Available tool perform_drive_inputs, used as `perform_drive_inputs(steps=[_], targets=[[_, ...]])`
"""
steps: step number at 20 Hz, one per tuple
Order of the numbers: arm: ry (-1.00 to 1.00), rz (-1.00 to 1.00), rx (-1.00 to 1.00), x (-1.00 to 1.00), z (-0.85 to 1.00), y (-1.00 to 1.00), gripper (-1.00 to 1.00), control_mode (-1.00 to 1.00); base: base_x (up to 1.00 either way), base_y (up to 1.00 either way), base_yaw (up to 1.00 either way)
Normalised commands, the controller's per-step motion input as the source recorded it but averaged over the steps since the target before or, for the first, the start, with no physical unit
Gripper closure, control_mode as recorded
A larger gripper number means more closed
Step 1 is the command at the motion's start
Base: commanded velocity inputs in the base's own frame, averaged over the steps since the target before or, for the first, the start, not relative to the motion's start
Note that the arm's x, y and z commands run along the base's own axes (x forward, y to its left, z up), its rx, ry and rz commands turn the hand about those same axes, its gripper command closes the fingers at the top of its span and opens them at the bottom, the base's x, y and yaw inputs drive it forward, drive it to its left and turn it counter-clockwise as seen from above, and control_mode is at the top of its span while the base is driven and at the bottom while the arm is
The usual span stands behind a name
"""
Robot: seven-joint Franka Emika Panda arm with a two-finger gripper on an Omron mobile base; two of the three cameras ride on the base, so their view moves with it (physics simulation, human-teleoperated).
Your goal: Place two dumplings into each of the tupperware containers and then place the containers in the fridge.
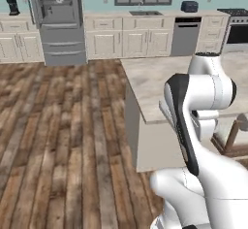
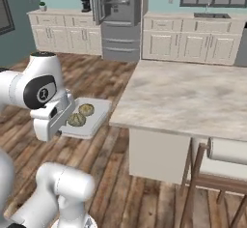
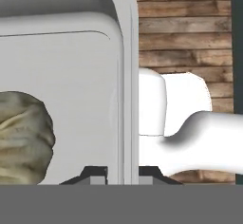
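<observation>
A pale grey tupperware container (image 2: 96, 112) hangs level over the wood floor, left of the island counter. Its rim is pinched by my gripper (image 2: 63, 126), which is shut on it. Two tan dumplings lie inside, one (image 2: 86, 109) farther from the hand and one (image 2: 76, 120) nearer. In the hand view the container's rim (image 3: 124, 76) runs up between the dark fingertips (image 3: 95, 173) of the gripper (image 3: 122, 173), and one dumpling (image 3: 21, 137) lies at the left. The fridge (image 1: 58, 22) (image 2: 118, 14) stands at the far wall with its upper door open and shelves showing.
The beige island counter (image 1: 160, 85) (image 2: 193, 96) fills the right side, with a wooden stool (image 2: 219, 166) by its near edge. Along the back wall are white cabinets, a dishwasher (image 1: 186, 36), a sink (image 1: 145, 13) and a coffee machine (image 1: 12, 4). Open wood floor (image 1: 63, 140) leads to the fridge.
</observation>
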Motion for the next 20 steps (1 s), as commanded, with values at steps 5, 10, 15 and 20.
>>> perform_drive_inputs(steps=[5,10,15,20], targets=[[0.00,0.00,0.00,0.00,0.00,0.00,1.00,1.00,0.42,1.00,0.00],[0.00,0.00,0.00,0.00,0.00,0.00,1.00,1.00,0.74,1.00,0.00],[0.00,0.00,0.00,0.00,0.00,0.00,1.00,1.00,0.67,1.00,0.00],[0.00,0.00,0.00,0.00,0.00,0.00,1.00,1.00,0.96,0.70,0.00]])
